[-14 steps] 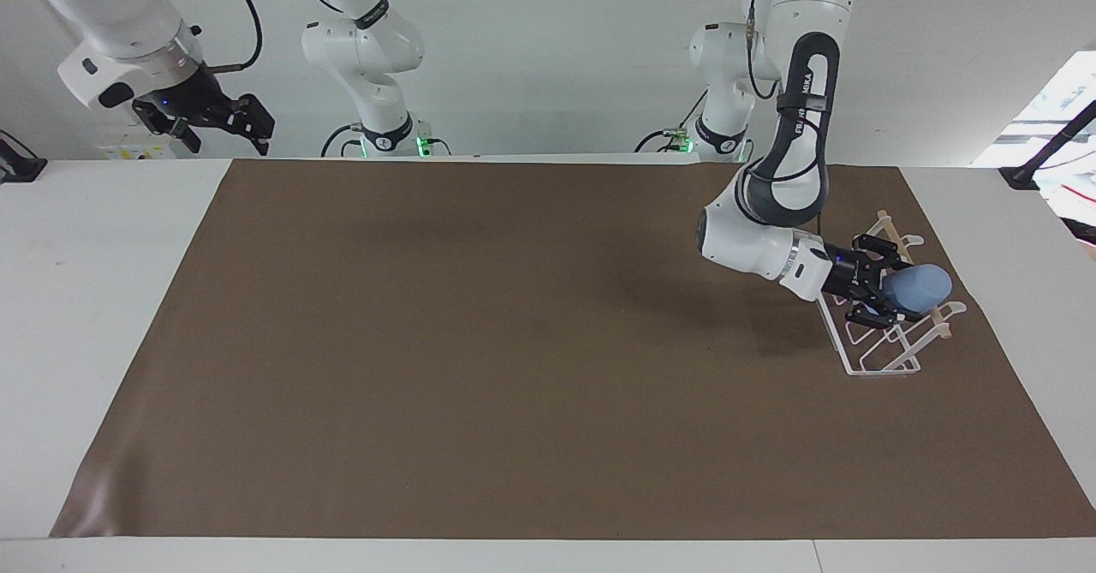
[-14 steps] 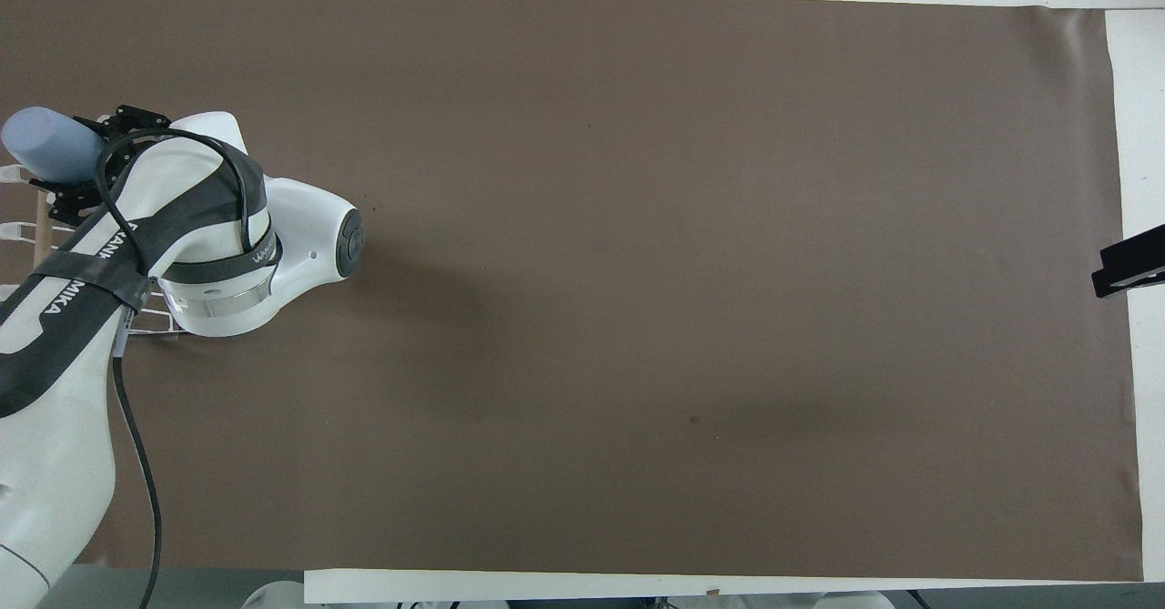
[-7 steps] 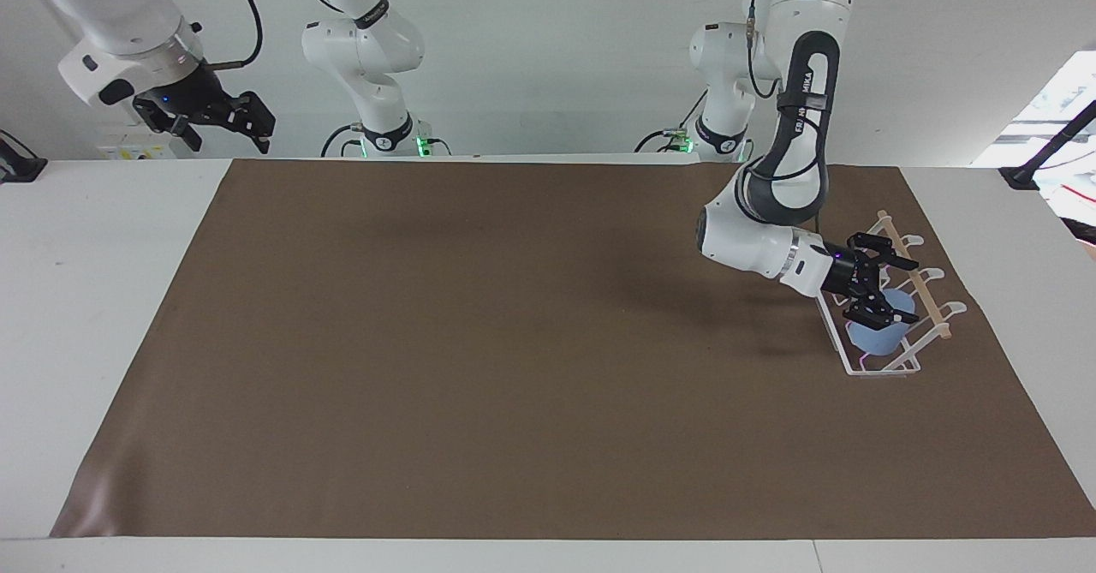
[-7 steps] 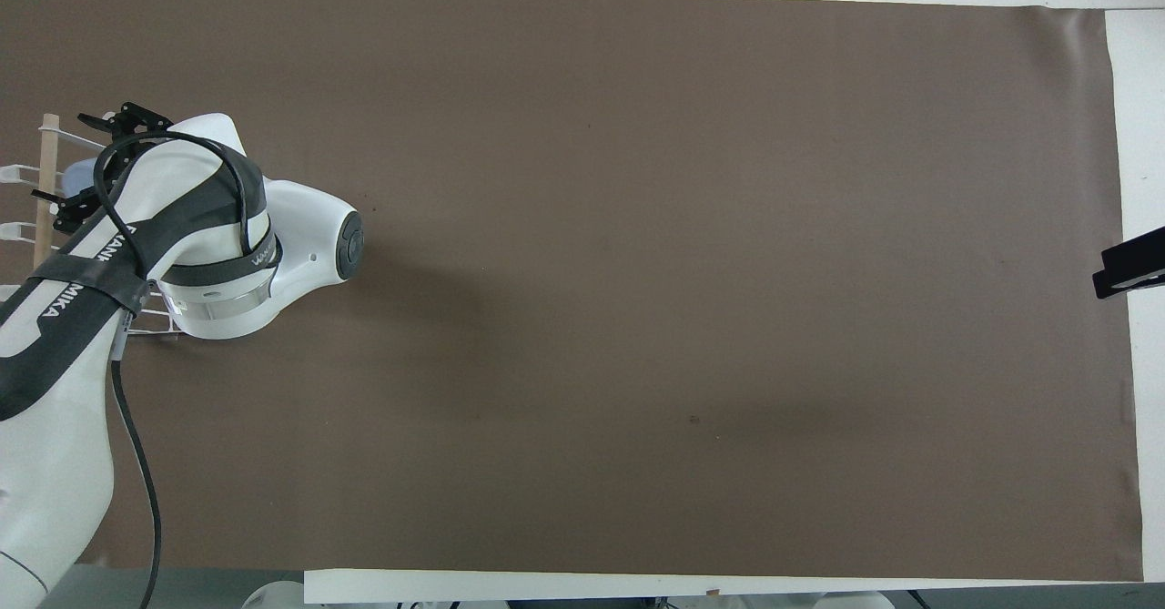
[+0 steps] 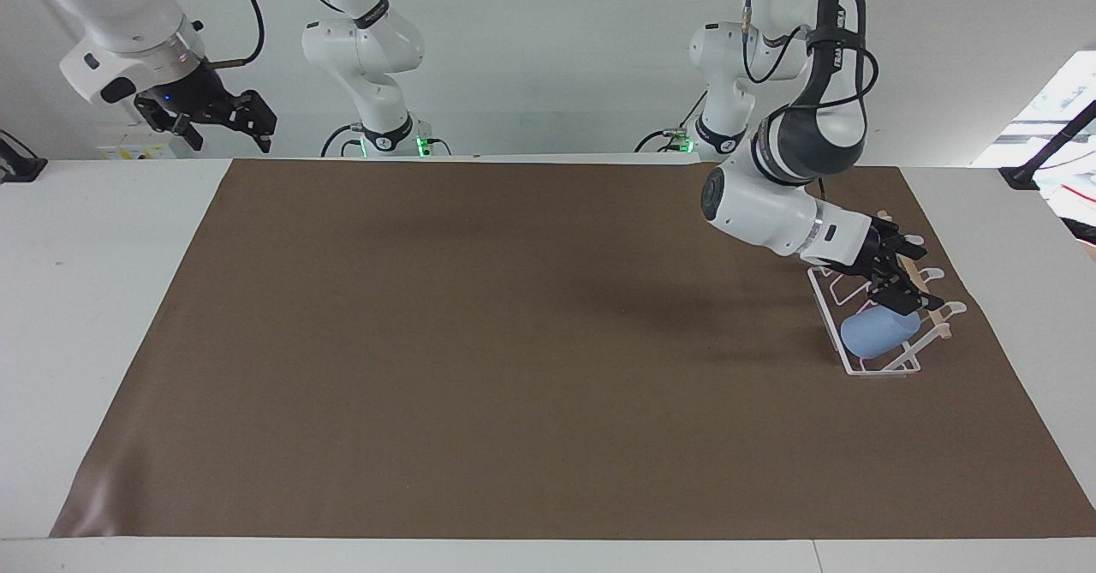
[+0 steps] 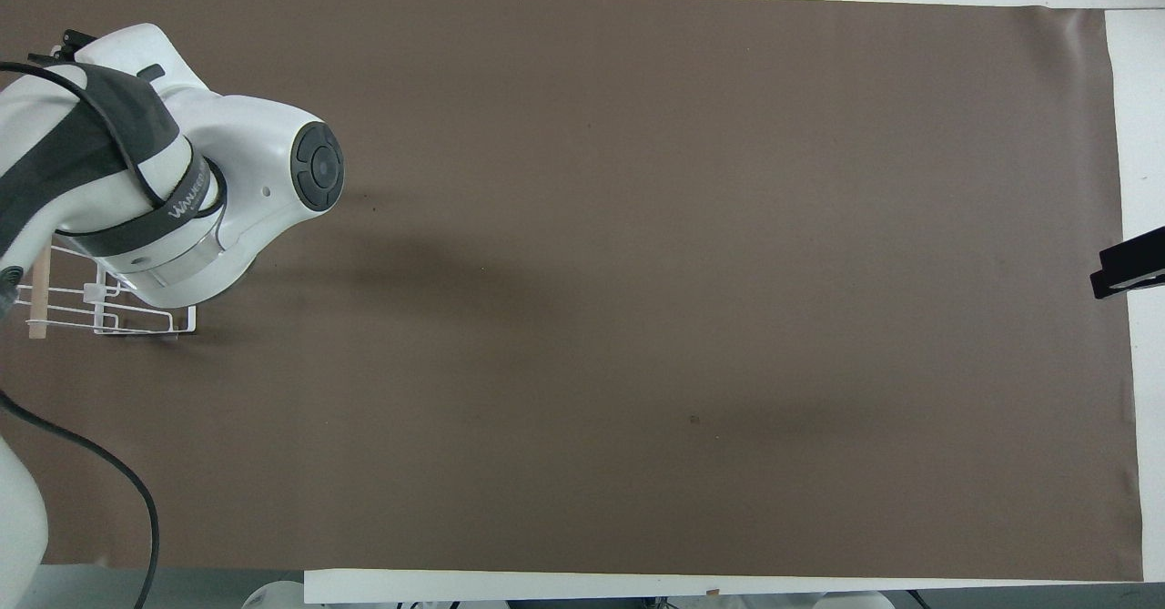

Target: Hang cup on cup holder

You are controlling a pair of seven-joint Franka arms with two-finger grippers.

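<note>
Spread jaws are seen on the left gripper (image 5: 901, 277), and nothing is gripped between them; it is held just above the cup (image 5: 878, 334), apart from it. From the overhead view only a dark tip of this gripper (image 6: 64, 43) is shown, the rest being covered by the arm. The left arm is bent at the elbow over its own end of the table, with the wrist slanted downward over the cup holder (image 5: 878, 366).

The cup is found on the cup holder, lying tilted on the wire loops at the part of the rack farther from the robots. Its long axis is laid close to level, slightly slanted, running toward the left arm's end of the table. Which end is the mouth cannot be told. The wooden bar (image 5: 940, 326) is seen beside it.

The right gripper (image 5: 224, 119) is kept raised at the right arm's end of the table, waiting, with its jaws parted and nothing held. A brown mat (image 5: 514, 342) is spread under the cup holder.
</note>
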